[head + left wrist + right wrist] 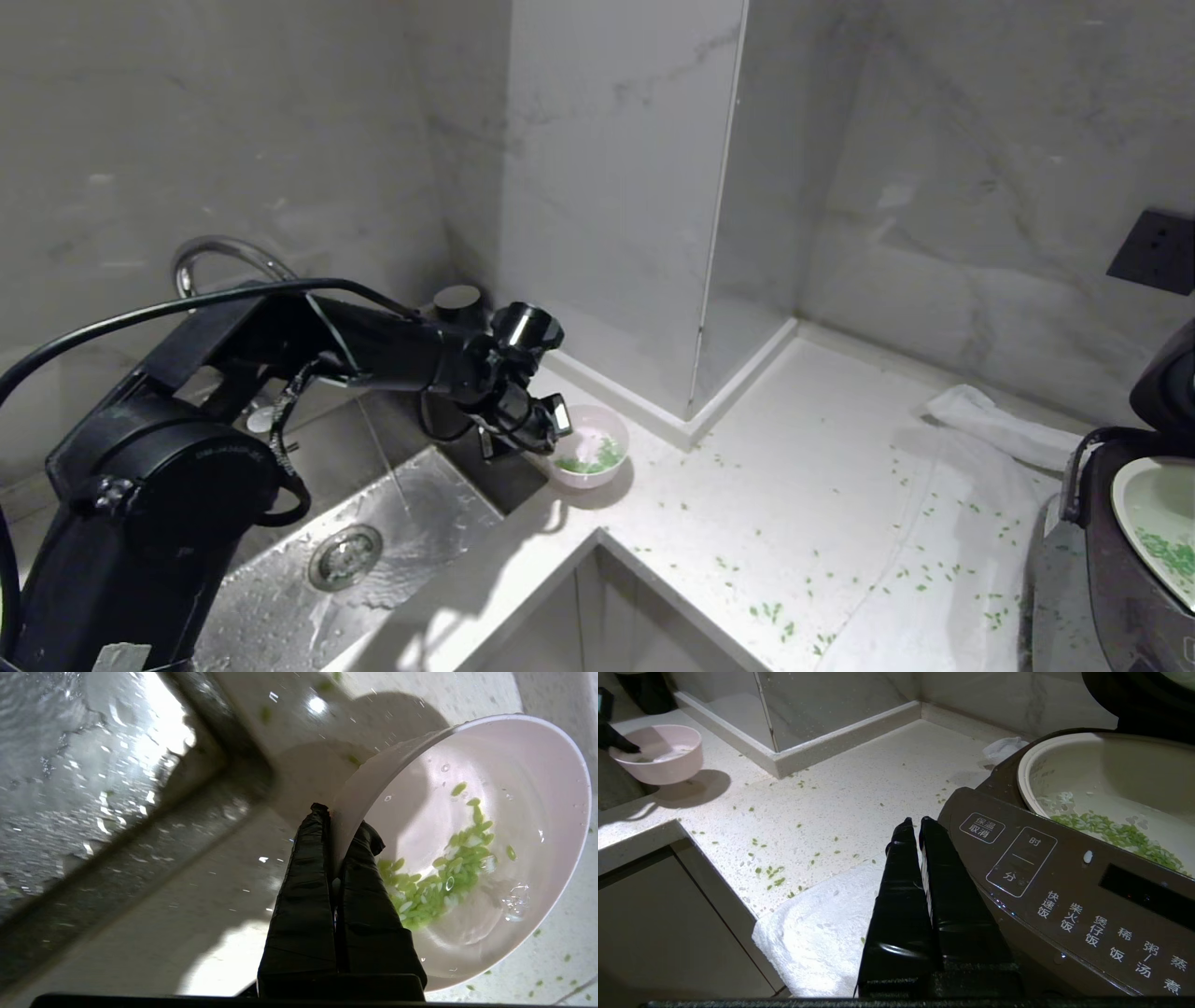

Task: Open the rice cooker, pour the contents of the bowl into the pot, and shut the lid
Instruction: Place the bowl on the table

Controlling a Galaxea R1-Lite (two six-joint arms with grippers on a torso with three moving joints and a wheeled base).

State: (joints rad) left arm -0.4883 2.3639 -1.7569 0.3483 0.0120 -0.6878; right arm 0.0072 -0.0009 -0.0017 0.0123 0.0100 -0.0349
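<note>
My left fingers (343, 826) are pinched tight on the rim of the pink bowl (486, 765) — one finger inside the wall, one outside — and nothing else is in them. The bowl hangs just beside the steel sink (392, 551), at its far corner just above the white counter (794, 485). It is tipped toward my wrist, and the wet green grains (434, 882) lie pooled with a little water low against the wall near my inner finger.

The rice cooker (1064, 896) stands well apart from the sink, at the other end of the counter. Its lid (1167, 383) is up and the pale inner pot (1111, 779) is already holding some green grains, so I judge the step in hand is setting this bowl down beside the sink.

To do it well, I should level the bowl before letting go; a rim pinch lets a wet bowl swing, and the loose grains scattered on the counter between sink and cooker suggest how easily they spill. I should move slowly, keep the grip firm, and let go only once the bowl rests on the counter, away from the sink edge.

My right fingers (920, 828) are closed together, empty, hanging beside the front of the cooker above the white towel (822, 942).
</note>
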